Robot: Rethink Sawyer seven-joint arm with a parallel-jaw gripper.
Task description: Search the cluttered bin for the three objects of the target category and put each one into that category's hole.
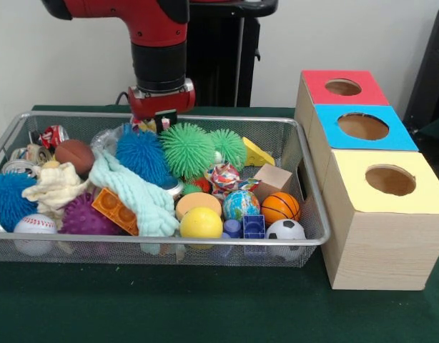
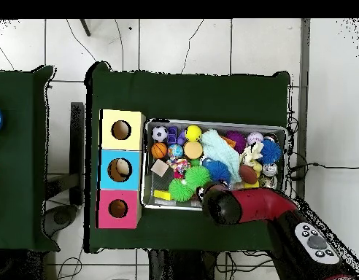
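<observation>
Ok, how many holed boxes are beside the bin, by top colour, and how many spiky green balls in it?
Red-topped box: 1
Blue-topped box: 1
Yellow-topped box: 1
Spiky green balls: 2
Total: 5

Bin (image 1: 305, 187) left of boxes (image 1: 380, 232)

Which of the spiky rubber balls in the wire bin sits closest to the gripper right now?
The dark blue spiky ball, just in front of the gripper. The two green spiky balls lie further towards the boxes; the purple one sits at the bin's front.
</observation>
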